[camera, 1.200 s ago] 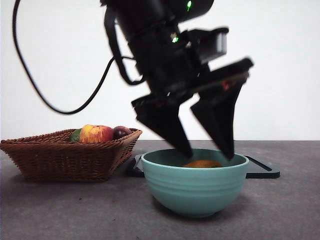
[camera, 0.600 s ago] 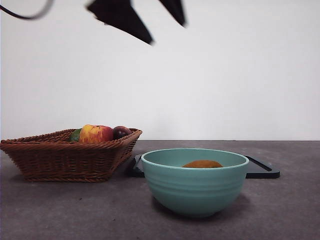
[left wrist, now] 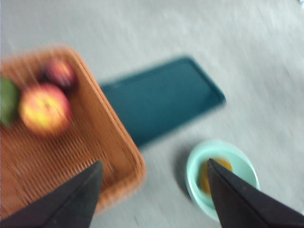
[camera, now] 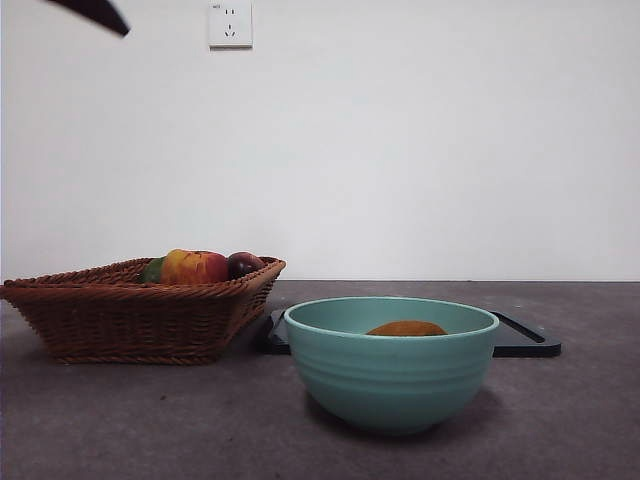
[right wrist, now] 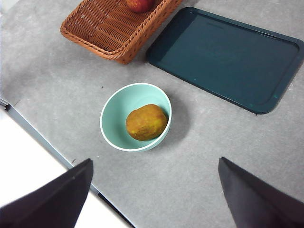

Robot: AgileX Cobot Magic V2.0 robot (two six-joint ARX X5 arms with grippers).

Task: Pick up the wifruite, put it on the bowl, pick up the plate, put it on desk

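A smooth, faintly ridged glazed teal bowl [camera: 391, 362] holds a dull, rough-skinned wifruite [right wrist: 146, 122] on the matt, mottled grey desk [camera: 150, 420], beside a woven wicker basket [camera: 140, 310].

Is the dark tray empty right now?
Yes, the right wrist view shows the dark tray bare, with the fruit in the bowl.

The left hand [left wrist: 152, 190], open, now sits high up on the left, away from the bowl [camera: 391, 365], only a dark tip showing in the front view's corner.

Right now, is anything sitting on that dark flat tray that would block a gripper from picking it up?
Nothing visible does. The dark teal rectangular tray lies bare on the grey desk, beside the wicker basket.
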